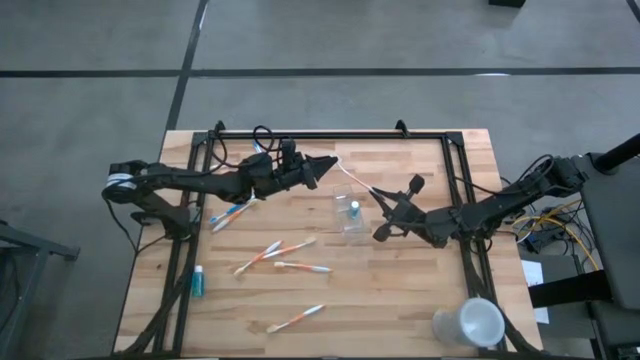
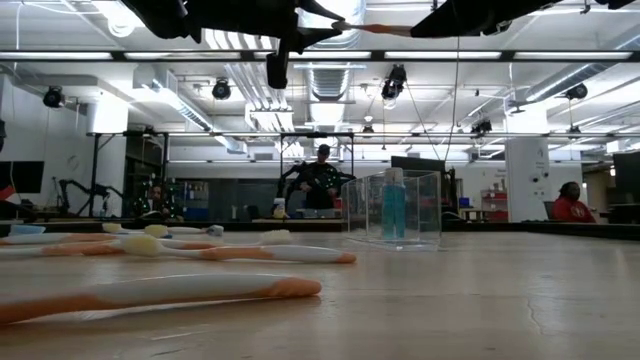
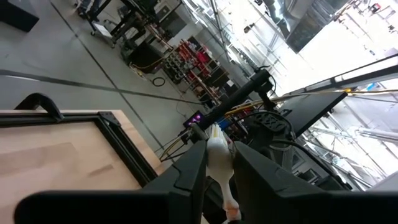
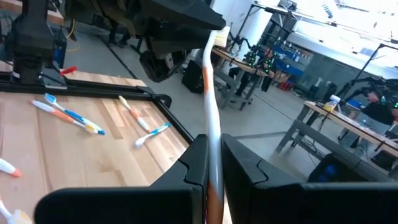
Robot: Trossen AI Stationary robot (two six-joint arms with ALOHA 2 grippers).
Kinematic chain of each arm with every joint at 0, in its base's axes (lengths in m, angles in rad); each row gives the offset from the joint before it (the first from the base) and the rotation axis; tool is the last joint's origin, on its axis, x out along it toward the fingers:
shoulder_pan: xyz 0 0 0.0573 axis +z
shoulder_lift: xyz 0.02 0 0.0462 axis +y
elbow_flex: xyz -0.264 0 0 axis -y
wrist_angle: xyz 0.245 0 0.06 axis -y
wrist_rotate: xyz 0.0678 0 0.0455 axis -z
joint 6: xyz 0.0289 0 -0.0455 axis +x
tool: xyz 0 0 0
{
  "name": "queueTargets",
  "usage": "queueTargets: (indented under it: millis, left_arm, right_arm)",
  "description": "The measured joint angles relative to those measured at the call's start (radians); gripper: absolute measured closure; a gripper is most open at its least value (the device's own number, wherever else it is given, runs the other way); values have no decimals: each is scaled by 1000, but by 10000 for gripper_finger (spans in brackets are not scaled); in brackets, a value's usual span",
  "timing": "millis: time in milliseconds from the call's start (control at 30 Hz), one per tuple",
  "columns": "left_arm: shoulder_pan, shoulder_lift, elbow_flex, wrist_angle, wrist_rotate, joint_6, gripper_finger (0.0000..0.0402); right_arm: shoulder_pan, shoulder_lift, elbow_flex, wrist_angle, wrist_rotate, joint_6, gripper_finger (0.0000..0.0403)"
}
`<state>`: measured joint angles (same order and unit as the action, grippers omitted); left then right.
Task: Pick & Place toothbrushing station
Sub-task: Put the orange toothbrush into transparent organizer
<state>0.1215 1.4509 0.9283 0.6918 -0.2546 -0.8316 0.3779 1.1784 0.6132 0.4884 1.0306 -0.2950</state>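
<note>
A white-and-orange toothbrush [image 1: 355, 181] hung above the table, over the clear cup [image 1: 349, 214], pinched at one end by the right gripper, with the left gripper [image 1: 328, 163] not yet shut on the other. The cup held only a small blue bottle [image 2: 394, 205]; several toothbrushes [image 1: 277, 252] and the blue tube [image 1: 198, 281] lay left, unplaced.

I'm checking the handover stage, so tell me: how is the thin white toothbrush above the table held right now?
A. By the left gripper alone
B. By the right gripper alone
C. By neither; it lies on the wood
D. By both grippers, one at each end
B: the thin white toothbrush spans between the left gripper and the right gripper, only the right one shut on its end, above the small clear plastic cup.
</note>
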Motion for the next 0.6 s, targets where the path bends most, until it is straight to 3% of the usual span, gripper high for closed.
queueTargets:
  millis: [333, 600]
  left_arm:
    - [0, 0, 0, -15, -4, 1, 322]
    - [0, 0, 0, -12, -2, 9, 355]
  right_arm:
    - [0, 0, 0, -1, -7, -20, 381]
    - [0, 1, 0, -2, -7, -23, 381]
